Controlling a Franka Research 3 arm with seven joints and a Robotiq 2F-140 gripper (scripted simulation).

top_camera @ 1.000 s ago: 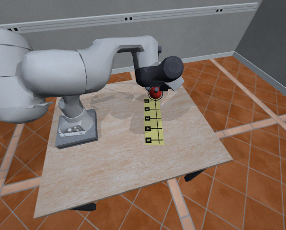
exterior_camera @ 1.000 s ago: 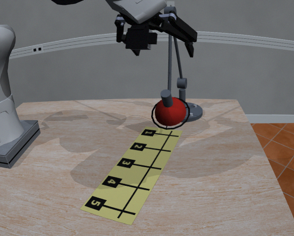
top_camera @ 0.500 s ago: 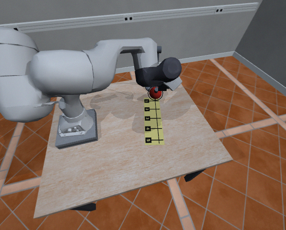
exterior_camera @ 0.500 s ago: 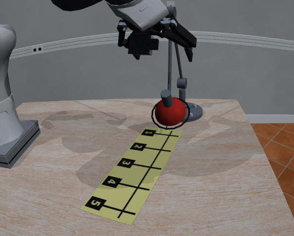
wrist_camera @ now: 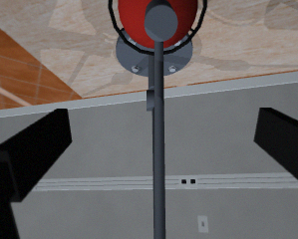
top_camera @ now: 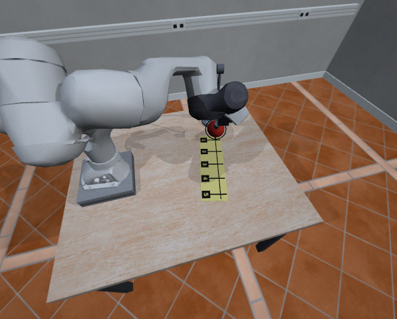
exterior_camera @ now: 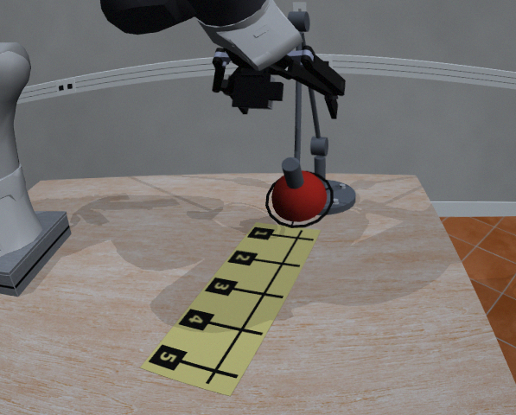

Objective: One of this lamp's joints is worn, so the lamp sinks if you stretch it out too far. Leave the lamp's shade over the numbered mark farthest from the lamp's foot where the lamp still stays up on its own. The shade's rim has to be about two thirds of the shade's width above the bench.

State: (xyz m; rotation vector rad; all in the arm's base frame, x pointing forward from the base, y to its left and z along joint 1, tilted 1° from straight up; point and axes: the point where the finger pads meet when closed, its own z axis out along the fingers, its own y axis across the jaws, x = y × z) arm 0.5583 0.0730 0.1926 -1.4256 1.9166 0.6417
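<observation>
Yellow strip (exterior_camera: 249, 295) reads 1 to 5; red shade (exterior_camera: 299, 195) near 1; end effector (exterior_camera: 279, 85) open, empty.

My arm (top_camera: 98, 99) is pale grey, built of fat rounded shells with thin dark seams between them. Its foot widens into a collar with small bolts, standing on a square darker grey base plate (top_camera: 84, 201). The last link is charcoal, capped by a light grey angular wrist housing (exterior_camera: 249, 35). My pincer (exterior_camera: 276, 96) is black, with jointed linkages and two flat, blocky fingers.
</observation>
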